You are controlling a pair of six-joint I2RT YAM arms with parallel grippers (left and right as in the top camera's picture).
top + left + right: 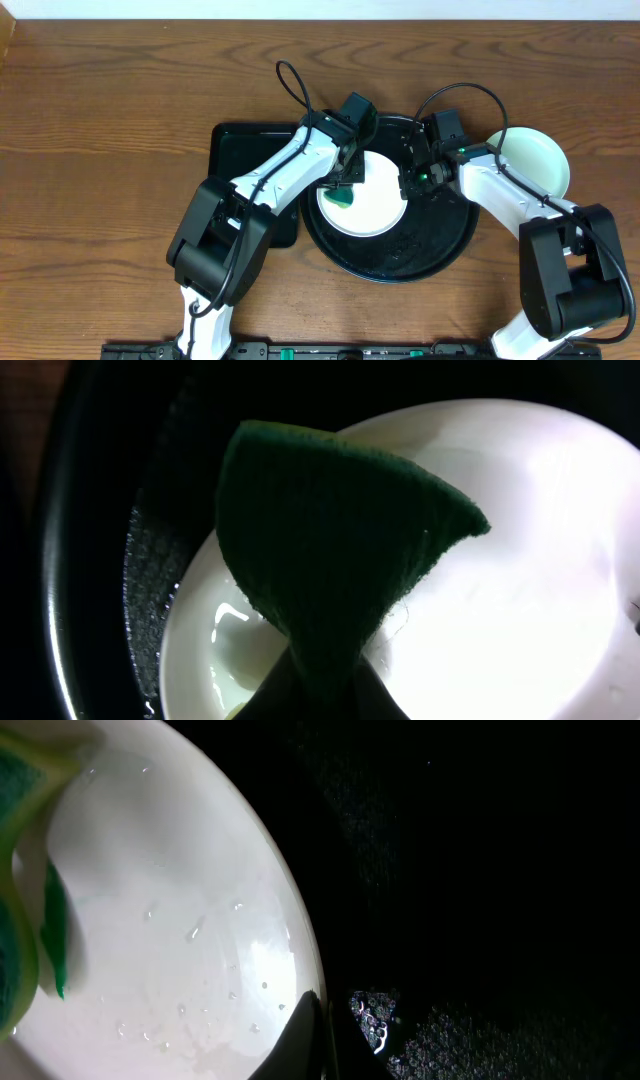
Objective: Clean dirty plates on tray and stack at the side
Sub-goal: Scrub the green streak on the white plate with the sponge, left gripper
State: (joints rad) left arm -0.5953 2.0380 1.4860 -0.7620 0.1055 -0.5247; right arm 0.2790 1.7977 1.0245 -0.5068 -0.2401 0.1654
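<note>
A shiny, wet white round plate (375, 212) sits mid-frame on the big round black tray (440, 240). The bent left claw (345, 172) squeezes a fuzzy green sponge (330, 530). The right claw (412, 180) pinches the plate's rim.

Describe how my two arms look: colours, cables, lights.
Both match: the left arm and right arm have white links between bulky black joints, black wrist ends, and each a thin black cable looped by the wrist. A green light glows at the right wrist.

Left gripper (318, 695) mostly behind the green sponge (330, 530); white plate (520, 590) cut by frame edges.
</note>
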